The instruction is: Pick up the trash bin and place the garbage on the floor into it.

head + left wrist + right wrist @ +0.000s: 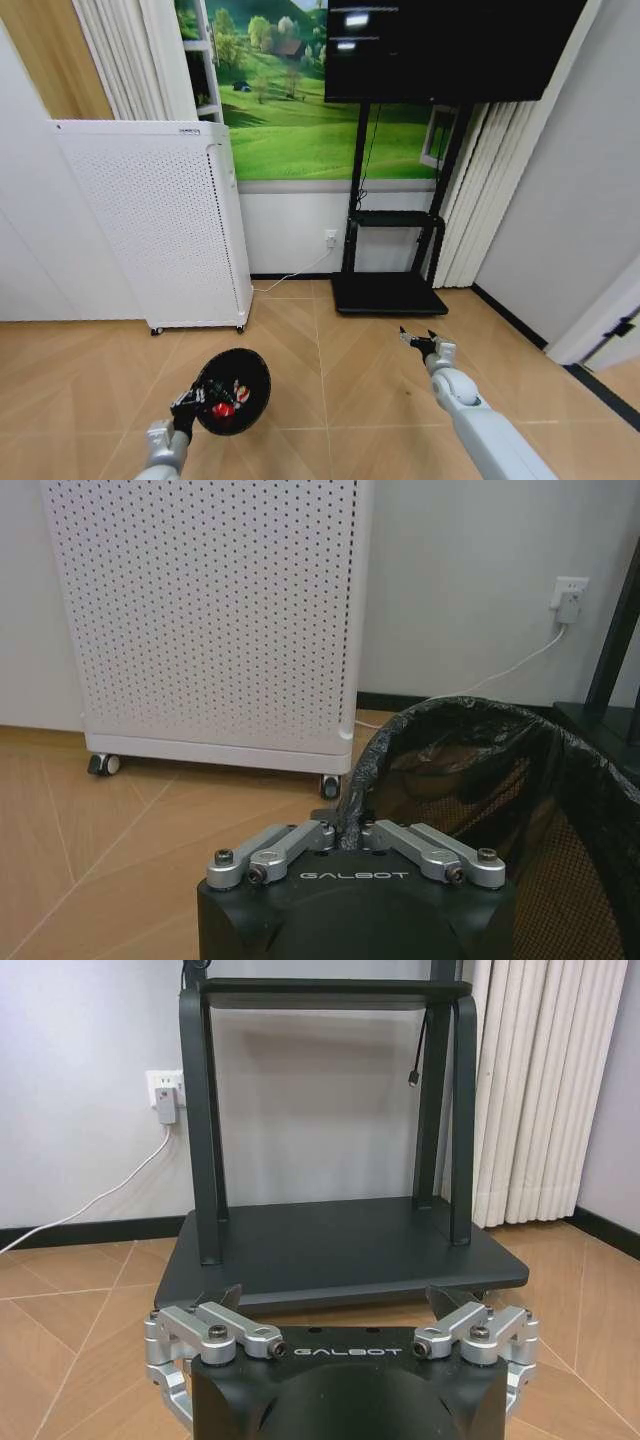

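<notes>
My left gripper [190, 404] is shut on the left rim of the trash bin [236, 388], a small black round basket held above the floor [330, 400] and tipped so its mouth faces the head camera. Garbage [224, 408] lies inside it: red and red-and-white pieces. In the left wrist view the gripper [349, 826] pinches the black liner at the edge of the trash bin [480, 780], whose mesh wall shows past it. My right gripper [420, 339] hangs open over bare parquet to the right, nothing between its fingers [222, 1306].
A tall white perforated appliance [160, 230] on castors stands at the back left. The black TV stand base [388, 293] sits against the far wall, directly ahead of the right gripper [335, 1310]. A white cable [90, 1205] runs from a wall socket. Curtains [480, 190] hang at the right.
</notes>
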